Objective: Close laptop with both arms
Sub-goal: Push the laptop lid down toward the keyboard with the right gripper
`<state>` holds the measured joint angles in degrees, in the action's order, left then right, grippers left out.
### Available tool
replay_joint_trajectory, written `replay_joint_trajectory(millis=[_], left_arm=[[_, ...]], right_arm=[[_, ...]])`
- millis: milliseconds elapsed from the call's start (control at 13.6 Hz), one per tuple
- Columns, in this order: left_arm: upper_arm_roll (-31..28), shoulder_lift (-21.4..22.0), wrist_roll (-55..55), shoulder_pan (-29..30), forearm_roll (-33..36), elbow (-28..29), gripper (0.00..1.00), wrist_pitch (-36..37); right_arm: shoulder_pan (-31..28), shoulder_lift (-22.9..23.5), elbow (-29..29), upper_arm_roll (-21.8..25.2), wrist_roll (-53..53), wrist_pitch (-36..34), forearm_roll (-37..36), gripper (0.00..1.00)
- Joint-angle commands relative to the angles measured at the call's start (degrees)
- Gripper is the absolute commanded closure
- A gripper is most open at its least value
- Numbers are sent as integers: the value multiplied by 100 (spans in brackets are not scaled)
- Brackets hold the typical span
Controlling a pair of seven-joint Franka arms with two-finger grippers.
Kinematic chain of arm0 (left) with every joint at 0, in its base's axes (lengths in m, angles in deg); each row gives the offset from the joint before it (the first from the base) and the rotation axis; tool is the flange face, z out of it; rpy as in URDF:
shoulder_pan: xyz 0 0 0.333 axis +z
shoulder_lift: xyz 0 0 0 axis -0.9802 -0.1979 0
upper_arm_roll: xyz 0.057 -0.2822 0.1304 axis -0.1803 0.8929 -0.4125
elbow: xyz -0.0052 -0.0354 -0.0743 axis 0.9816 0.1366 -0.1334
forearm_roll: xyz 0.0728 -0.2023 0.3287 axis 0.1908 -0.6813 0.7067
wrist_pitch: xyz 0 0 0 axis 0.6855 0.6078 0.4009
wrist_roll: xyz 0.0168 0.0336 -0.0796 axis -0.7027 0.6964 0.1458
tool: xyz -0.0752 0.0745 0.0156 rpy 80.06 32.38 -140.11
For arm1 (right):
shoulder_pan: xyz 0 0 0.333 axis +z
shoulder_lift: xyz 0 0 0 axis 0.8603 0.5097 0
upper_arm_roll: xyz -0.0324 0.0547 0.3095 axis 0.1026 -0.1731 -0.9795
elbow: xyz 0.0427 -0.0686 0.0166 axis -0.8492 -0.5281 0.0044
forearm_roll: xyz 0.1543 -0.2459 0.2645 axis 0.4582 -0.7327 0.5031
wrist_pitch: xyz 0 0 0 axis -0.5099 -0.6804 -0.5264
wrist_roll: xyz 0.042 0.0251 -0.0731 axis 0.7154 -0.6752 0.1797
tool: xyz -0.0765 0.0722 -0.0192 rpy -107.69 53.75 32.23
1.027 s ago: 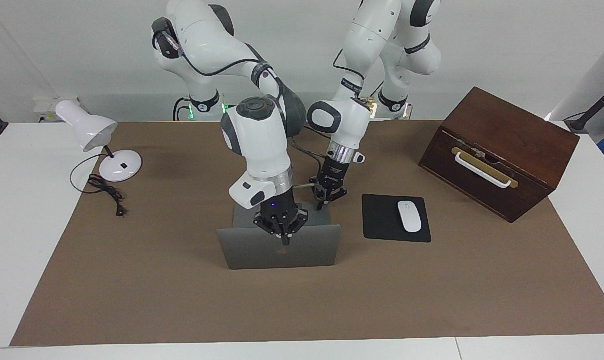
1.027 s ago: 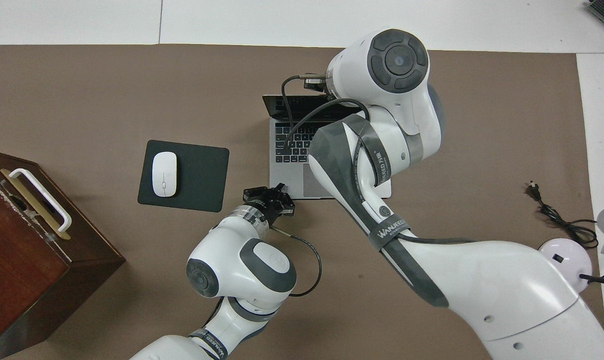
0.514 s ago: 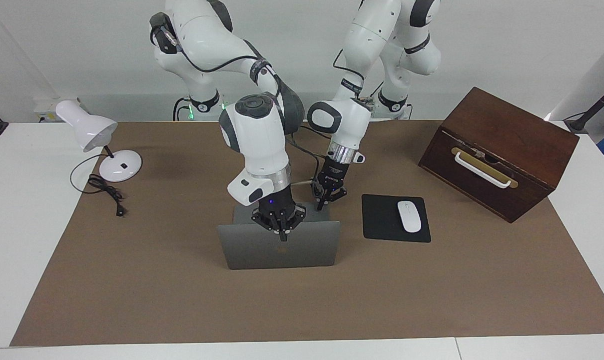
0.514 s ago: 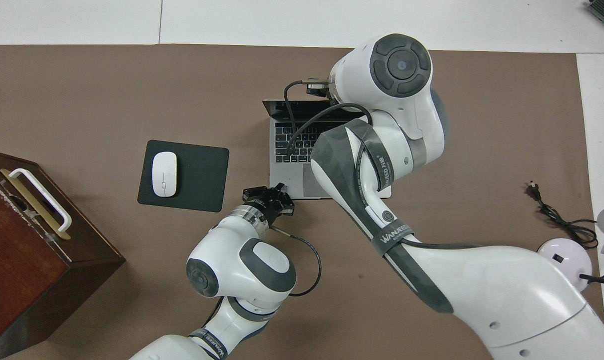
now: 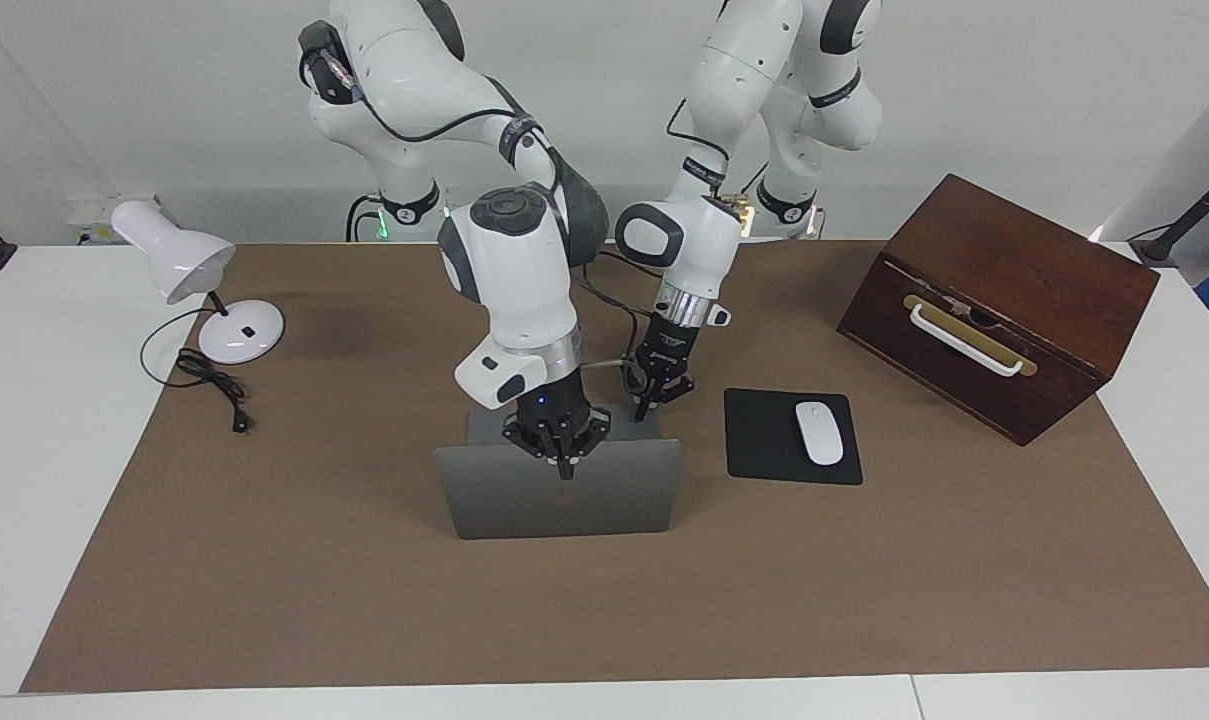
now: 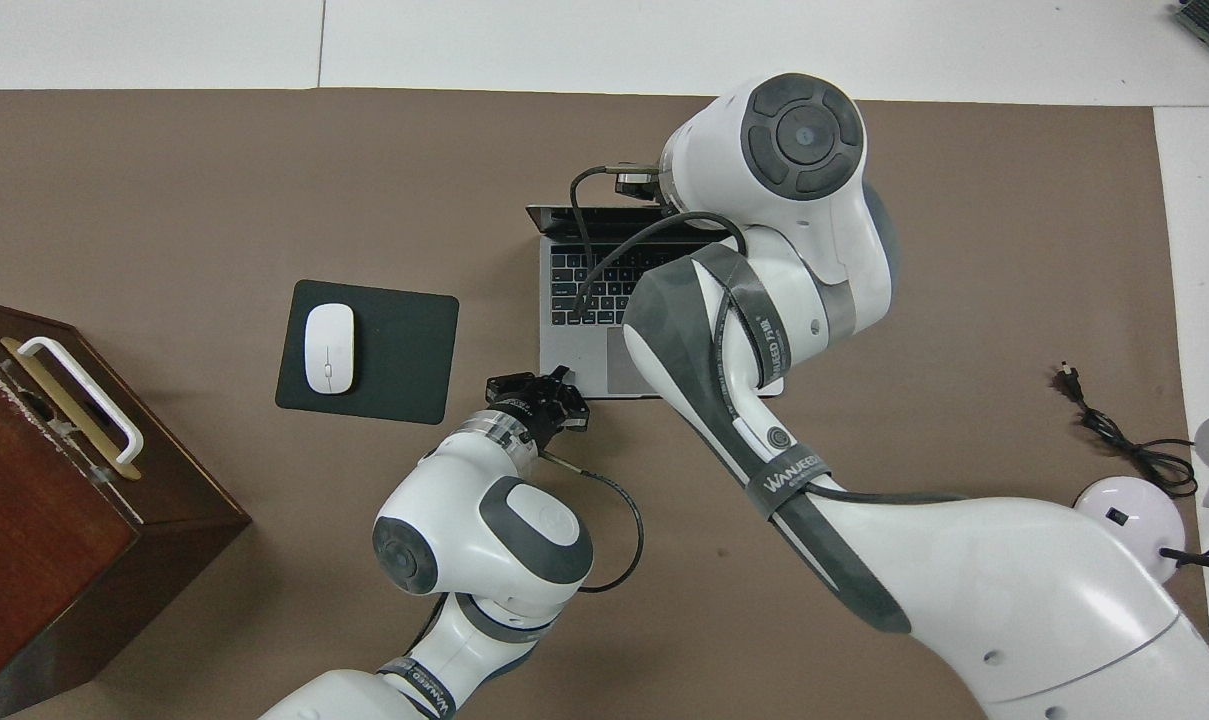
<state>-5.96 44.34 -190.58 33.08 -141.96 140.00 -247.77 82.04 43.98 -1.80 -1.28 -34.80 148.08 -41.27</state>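
The silver-grey laptop (image 5: 524, 505) stands open mid-table, its lid's outer face turned away from the robots; the overhead view shows its keyboard deck (image 6: 584, 290). My right gripper (image 5: 564, 468) is shut, its tip against the lid's outer face just below the top edge; from overhead the arm's own wrist hides it. My left gripper (image 5: 646, 408) is shut too. It points down at the deck's corner nearest the robots, on the mouse pad's side, shown from overhead as left gripper (image 6: 564, 392). Whether it touches the deck I cannot tell.
A black mouse pad (image 5: 764, 440) with a white mouse (image 5: 819, 432) lies beside the laptop toward the left arm's end. A brown wooden box (image 5: 999, 305) with a white handle stands past it. A white desk lamp (image 5: 194, 270) and its cord (image 5: 214, 385) sit at the right arm's end.
My right gripper has moved toward the robots with its tip on the lid, and the lid's top edge has tilted a little toward the keyboard. The left gripper has stayed put.
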Motion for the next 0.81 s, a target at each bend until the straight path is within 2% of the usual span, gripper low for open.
replay_joint_trajectory(millis=[0, 734], left_arm=[[-62, -244, -32, -2, 87, 7, 100, -145], [-71, -252, -32, -29, 87, 7, 100, -171]], right_arm=[[-54, 68, -502, -63, -266, 124, 55, 100], [-28, 77, -959, -63, -320, 397, 55, 100]])
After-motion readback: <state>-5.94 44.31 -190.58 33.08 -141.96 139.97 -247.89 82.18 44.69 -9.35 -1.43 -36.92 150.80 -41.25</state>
